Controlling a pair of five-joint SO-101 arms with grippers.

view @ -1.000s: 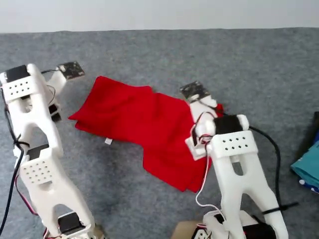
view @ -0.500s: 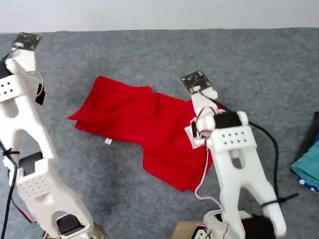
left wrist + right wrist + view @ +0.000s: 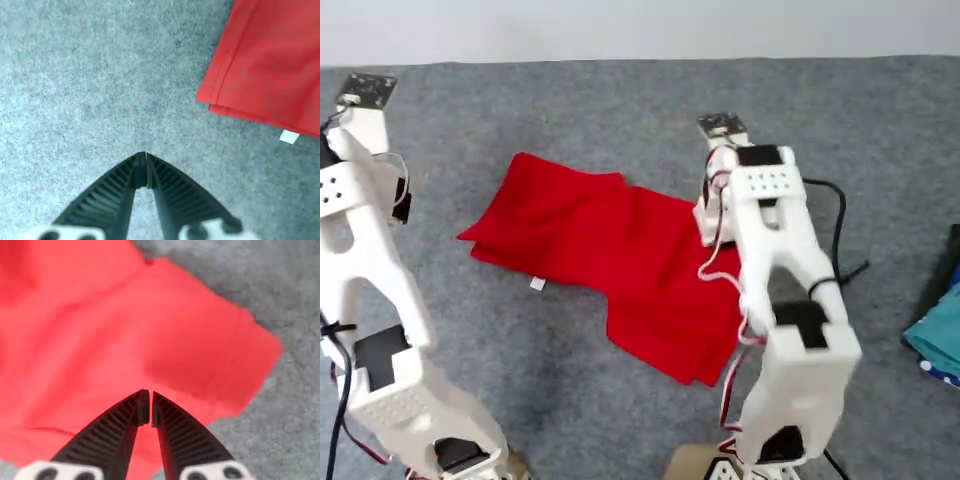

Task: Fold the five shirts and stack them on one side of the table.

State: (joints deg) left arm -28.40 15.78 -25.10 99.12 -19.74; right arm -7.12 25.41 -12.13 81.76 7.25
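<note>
A red shirt [image 3: 610, 255] lies loosely folded across the middle of the grey table. Its corner [image 3: 260, 75] carries a small white tag [image 3: 289, 136]. My left gripper [image 3: 145, 156] is shut with nothing in it, hanging over bare carpet just off the shirt's left corner. The left arm [image 3: 360, 220] stands tall at the table's left side. My right gripper [image 3: 147, 392] is also shut and hovers above the red shirt [image 3: 150, 325] near its right end, with no cloth pinched between the tips. The right arm [image 3: 770, 240] covers the shirt's right edge.
A teal and blue pile of cloth [image 3: 935, 335] sits at the right edge of the table. Grey carpet [image 3: 620, 110] stretches open behind the shirt and in front of it. A tan object [image 3: 690, 462] pokes in at the near edge between the arm bases.
The left arm swung away from the shirt's left edge towards the far left corner. The right arm stretched forward and sank over the shirt's right part. The shirt has not shifted.
</note>
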